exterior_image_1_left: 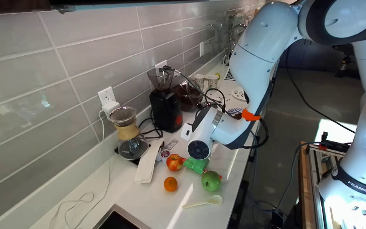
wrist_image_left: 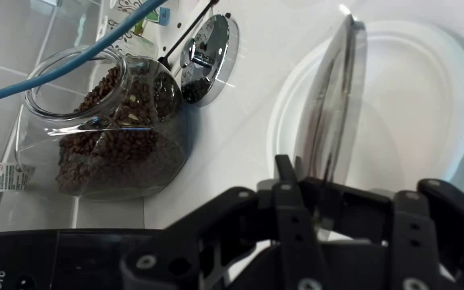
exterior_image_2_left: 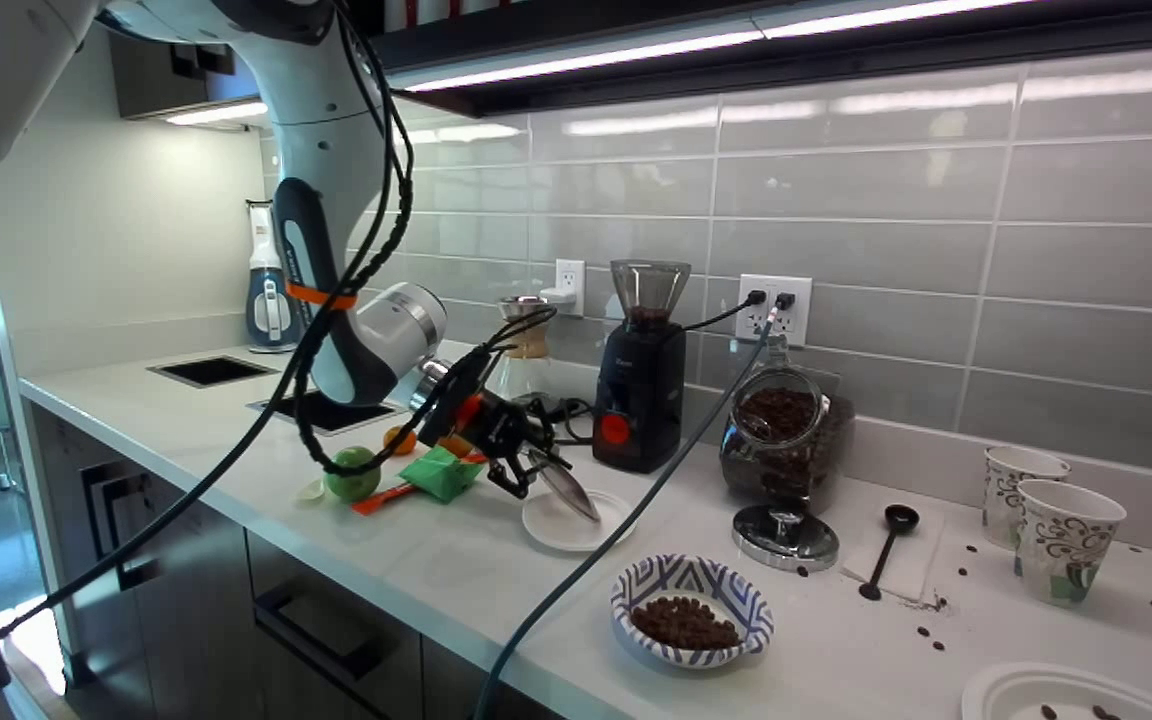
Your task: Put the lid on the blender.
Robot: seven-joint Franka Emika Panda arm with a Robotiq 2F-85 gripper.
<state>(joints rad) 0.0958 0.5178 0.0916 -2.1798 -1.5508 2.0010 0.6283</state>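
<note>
Arm (exterior_image_1_left: 275, 28) bent, forearm (exterior_image_1_left: 253, 68) slanting down, hand (exterior_image_2_left: 533, 470) clamped.

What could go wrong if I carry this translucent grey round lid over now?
The tilted lid, gripped near one edge by the black two-fingered gripper, might twist or slip. Unless levelled, it may not seat on the tall clear-topped black coffee grinder. A sideways swing could snag the slanting blue cable or bump the open clear glass jar of brown beans.

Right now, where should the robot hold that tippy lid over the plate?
I'd pinch the lid by its raised rim, coming from above and squeezing both faces: it is thin and tilts steeply over the plate, that edge uppermost. The gripper is shut on it there.
</note>
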